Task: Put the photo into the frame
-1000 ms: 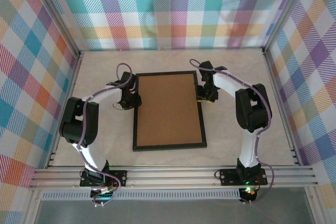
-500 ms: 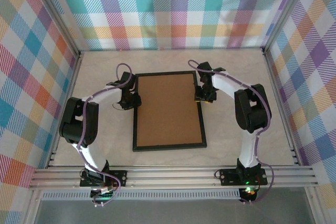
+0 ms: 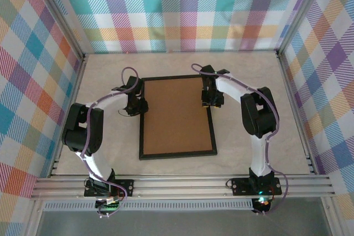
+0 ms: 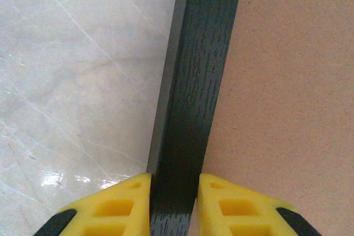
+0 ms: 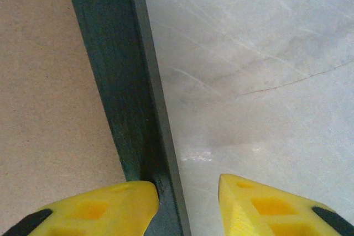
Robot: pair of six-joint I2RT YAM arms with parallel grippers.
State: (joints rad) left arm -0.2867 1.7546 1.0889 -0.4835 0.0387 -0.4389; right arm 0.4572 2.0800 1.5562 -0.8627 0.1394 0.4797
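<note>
From my overhead feed the frame (image 3: 177, 116) lies flat in the middle of the pale marbled table (image 3: 293, 136), face down, so I am looking at its brown board (image 3: 178, 103) ringed by the thin black moulding. Its long sides run near to far, the far end tipped slightly to the left, and its far short edge lies well short of the plaid back wall (image 3: 182, 9). The left gripper (image 3: 138, 105) sits at the frame's left long side, toward the far end, with that arm curling in from the left. On the left wrist feed I see the two yellow fingertips (image 4: 119, 205) astride the dark wood-grain rail, one over the bare table and the other over the brown board. Both press against the rail's edges with no gap I can make out, so I read those jaws as clamped on the frame's left rail. The right gripper (image 3: 211, 100) is at the opposite long side, also toward the far end and slightly farther back than the left one. On the right wrist feed its fingertips (image 5: 94, 208) straddle the right rail as well: the inner one reaches from over the board past the rail's inner edge, its tip over the rail's top face. The outer one hangs over the table with a clear strip of marble between it and the rail, so those jaws stand apart and clamp nothing.
</note>
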